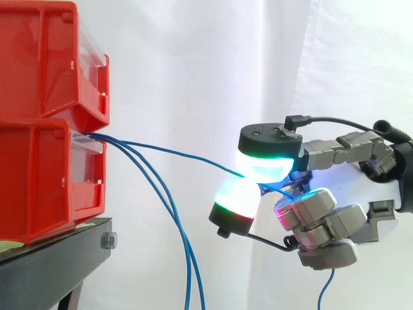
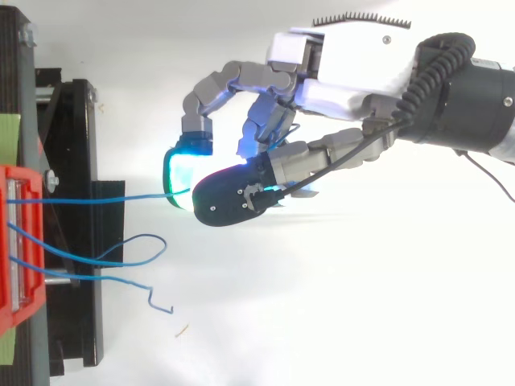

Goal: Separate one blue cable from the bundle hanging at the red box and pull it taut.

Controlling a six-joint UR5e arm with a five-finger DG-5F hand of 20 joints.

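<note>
One blue cable [image 1: 187, 154] is pinched by the hand [image 1: 355, 187] between two glowing pads [image 1: 264, 165], one above and one below it, while the remaining fingers are curled beneath the palm. The hand is seen to the right of the red bins [image 1: 39, 181], well apart from them. From the front of the lower bin the held cable is led rightward in a nearly straight line to the pads, as is also seen from above [image 2: 121, 199]. Its loose tail [image 1: 326, 290] is left hanging below the hand. The other blue cables [image 1: 171, 213] are seen drooping from the same bin, just beside the black stand [image 1: 58, 248].
</note>
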